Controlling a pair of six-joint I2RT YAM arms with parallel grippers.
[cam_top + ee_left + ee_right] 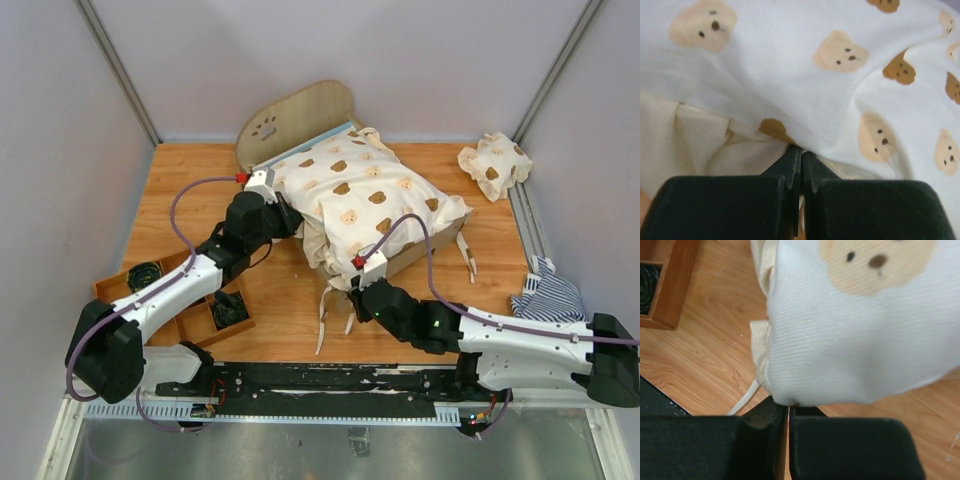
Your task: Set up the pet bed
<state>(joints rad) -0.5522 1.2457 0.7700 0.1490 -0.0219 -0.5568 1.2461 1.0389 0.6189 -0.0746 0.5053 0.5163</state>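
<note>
So we'd call this roughly halfway. The pet bed (300, 115) sits toward the back middle of the desk (180, 190), headboard at the far end, with a sliver of striped mattress (330, 136) peeking out next to it. The bear-print cover (365, 195) is draped over the frame, but it's lumpy and skewed, and its ties dangle off the near side onto the wood.

Left gripper (801, 152) has its jaws pressed together right at the cover's left hem, tips tucked under the fold. Right gripper (788, 409) is the same story at the near corner, jaws closed with the cloth ending right at the tips. We can't tell if either one actually has fabric nipped in there.

What's left, as we read it: pull the cover flat and square, then fetch the little pillow (494, 166), which is lying well apart at the back right. A striped cloth (548, 296) at the right edge isn't on the bed either.
</note>
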